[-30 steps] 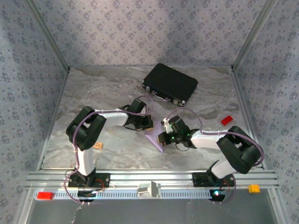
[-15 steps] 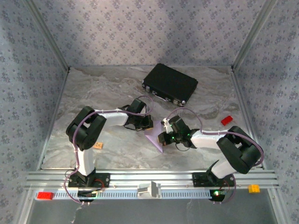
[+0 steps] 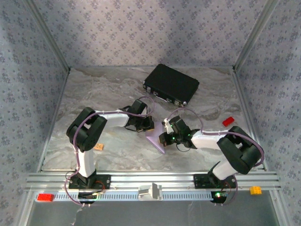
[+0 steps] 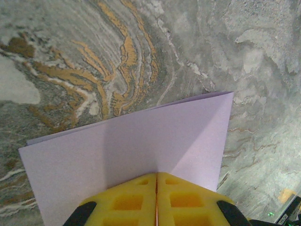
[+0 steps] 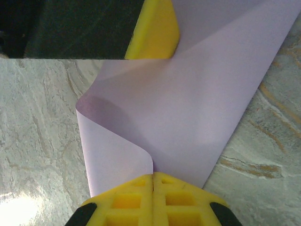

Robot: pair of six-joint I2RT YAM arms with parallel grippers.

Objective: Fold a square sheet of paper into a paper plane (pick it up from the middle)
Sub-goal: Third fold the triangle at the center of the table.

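Item: square sheet of paper point(image 3: 155, 140), pale lilac, creased, one edge curling, sitting mid-table. My left pincer point(image 4: 156, 175) and right pincer point(image 5: 153, 175) are both clamping it. Nearer, leftward: tan block point(image 3: 98, 147). Farther: red block point(image 3: 228, 121), black case point(image 3: 171, 84), lying well apart.

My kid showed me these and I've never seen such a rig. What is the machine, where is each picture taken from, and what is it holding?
These are two robot arms bolted side by side at the near edge of a marbled table. The wide picture looks down from above and behind them. Each close-up comes from a camera on one wrist, with that arm's own yellow fingers at the bottom. The left hand and the right hand are each shut on one lilac paper sheet, bent between them. Also on the table: a black case, a small red block and a tan block.
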